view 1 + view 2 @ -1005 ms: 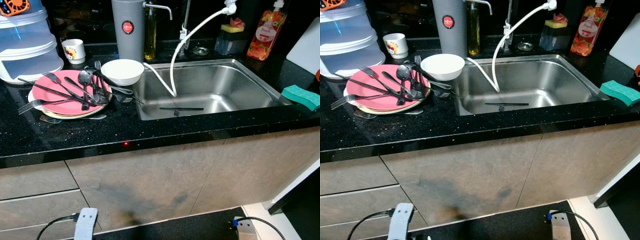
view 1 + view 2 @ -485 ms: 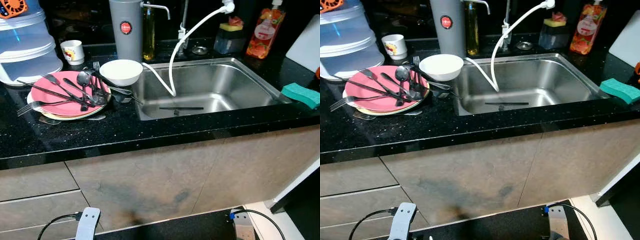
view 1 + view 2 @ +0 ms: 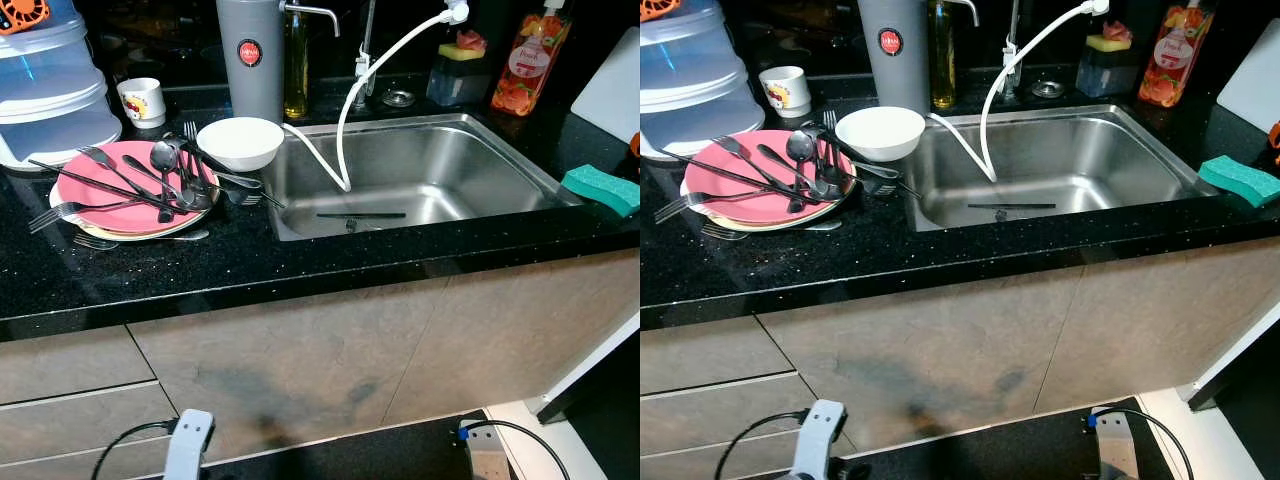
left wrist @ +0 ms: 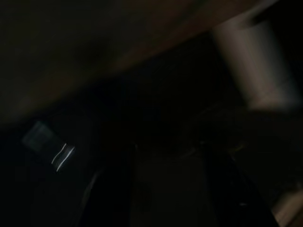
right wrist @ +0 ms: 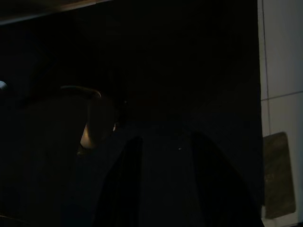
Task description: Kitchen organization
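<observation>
Still low by the cupboard, both hands hang with fingers parted, holding nothing; the plate (image 3: 110,200) of cutlery (image 3: 165,180) lies up-left, nearer the left hand (image 4: 165,189).

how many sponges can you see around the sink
2. A green sponge lies on the counter right of the sink; a yellow sponge sits in the holder behind it. Others may be hidden.

Home kitchen. Evidence: rectangular stainless-steel sink (image 3: 440,150) set in speckled black stone counter (image 3: 300,260); pink round plate (image 3: 110,200) heaped with black cutlery (image 3: 165,180); white ceramic bowl (image 3: 240,143); green rectangular sponge (image 3: 600,190); orange dish-soap bottle (image 3: 527,60).
</observation>
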